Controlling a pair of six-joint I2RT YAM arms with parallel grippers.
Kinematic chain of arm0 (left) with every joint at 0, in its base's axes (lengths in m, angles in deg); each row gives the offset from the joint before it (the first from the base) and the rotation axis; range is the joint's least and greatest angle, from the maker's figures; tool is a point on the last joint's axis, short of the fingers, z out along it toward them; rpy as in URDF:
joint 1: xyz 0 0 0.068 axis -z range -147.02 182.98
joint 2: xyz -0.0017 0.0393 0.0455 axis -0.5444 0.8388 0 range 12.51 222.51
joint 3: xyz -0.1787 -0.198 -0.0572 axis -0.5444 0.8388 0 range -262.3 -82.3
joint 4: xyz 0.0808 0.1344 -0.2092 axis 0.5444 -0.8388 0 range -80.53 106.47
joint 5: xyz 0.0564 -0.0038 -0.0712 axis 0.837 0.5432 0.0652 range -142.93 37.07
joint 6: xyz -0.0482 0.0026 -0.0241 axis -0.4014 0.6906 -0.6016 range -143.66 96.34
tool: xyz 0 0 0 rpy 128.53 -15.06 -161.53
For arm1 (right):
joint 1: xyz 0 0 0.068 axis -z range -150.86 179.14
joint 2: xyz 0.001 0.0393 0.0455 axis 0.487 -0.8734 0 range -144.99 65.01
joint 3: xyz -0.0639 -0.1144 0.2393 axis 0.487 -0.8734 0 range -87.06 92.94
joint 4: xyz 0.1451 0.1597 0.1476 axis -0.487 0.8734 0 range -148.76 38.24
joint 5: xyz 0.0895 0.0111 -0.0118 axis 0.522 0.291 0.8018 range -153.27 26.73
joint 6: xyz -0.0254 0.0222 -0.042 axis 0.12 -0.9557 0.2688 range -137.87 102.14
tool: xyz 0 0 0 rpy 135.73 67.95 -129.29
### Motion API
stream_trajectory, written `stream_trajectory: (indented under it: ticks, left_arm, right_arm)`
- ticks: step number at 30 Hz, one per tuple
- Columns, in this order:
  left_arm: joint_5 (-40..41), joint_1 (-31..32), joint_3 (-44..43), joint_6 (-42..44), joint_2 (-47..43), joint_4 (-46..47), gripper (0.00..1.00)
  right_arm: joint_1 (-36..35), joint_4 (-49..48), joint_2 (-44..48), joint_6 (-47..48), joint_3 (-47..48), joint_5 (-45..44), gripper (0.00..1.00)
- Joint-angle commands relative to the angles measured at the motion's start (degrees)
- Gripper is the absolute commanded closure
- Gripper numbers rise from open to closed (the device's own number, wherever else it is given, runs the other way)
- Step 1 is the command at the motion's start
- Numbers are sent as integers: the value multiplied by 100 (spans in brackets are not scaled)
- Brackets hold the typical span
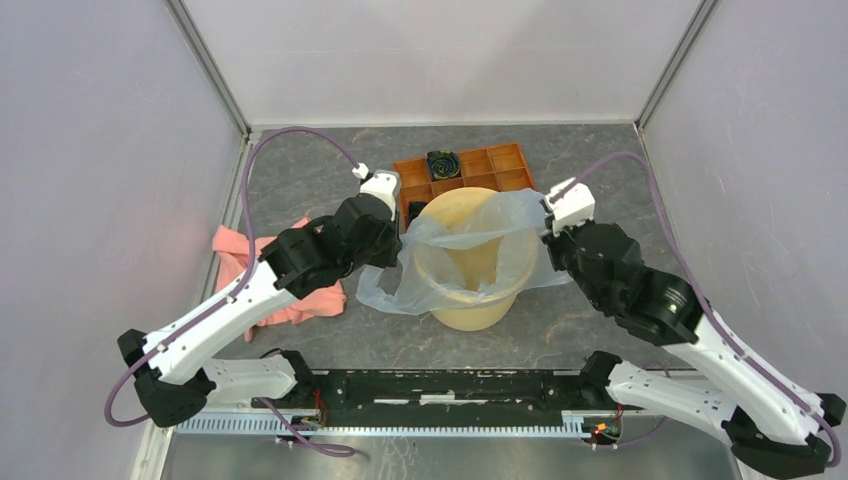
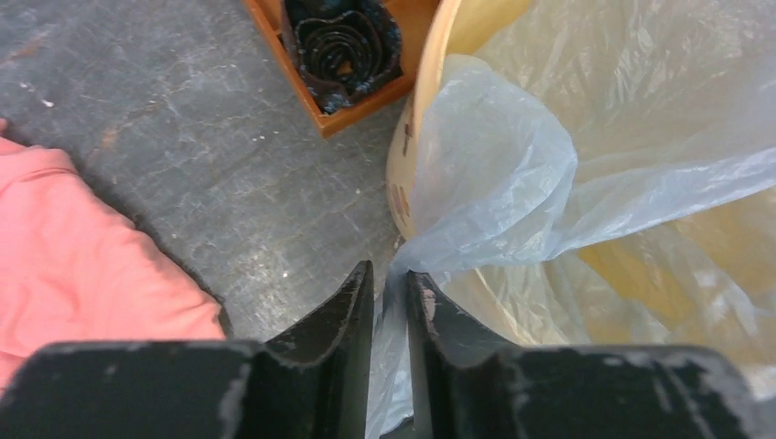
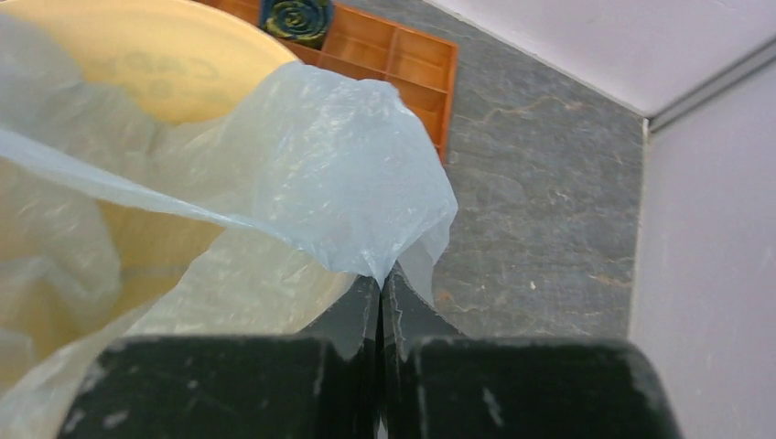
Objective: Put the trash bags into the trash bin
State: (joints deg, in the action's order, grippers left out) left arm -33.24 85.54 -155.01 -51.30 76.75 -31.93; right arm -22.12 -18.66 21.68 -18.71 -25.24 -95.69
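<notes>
Top external view showed the trash bag [image 1: 470,235] drawn across the mouth of the trash bin [image 1: 470,318], its middle sagging inside while a loose fold hung outside the left wall, down to the surface [image 1: 620,160]. Left wrist view confirmed your left jaws clenched on a pinch of film just outside the rim. Right wrist view confirmed your right jaws clamped tight on the opposite corner, beside the right rim. Neither grasp looked deep: each held only a thin gather near the tips.

Judgement on the step: you were holding the bag stretched over the opening, ready to feed it down. To do this well, you needed to bring both arms inward and downward together, so the film slackened and dropped inside rather than dragging the bin sideways. I judged that an uneven pull risked tipping the bin or slipping the film from the tips. The outside fold on the left needed lifting over the rim first.

Edges and room: the orange tray [image 1: 500,165] sat just behind the bin, so close that I could not tell whether they touched, which left no swing room there. The pink cloth [image 1: 240,255] lay partly under your left arm [image 1: 300,260], near the hanging fold. Bare surface lay right of the bin and on its near side. Enclosure walls closed off three sides
</notes>
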Motion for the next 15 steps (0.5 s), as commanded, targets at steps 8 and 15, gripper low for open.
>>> stream_trajectory:
  ticks: [8,15]
  left_arm:
    - [-305,-1005,-255,-10,150,585,86]
    - [-1554,-1847,5,79,177,1237,91]
  right_arm:
    - [790,-696,-1271,261,728,-105,90]
    - [1715,-770,-1773,443,1025,1288,85]
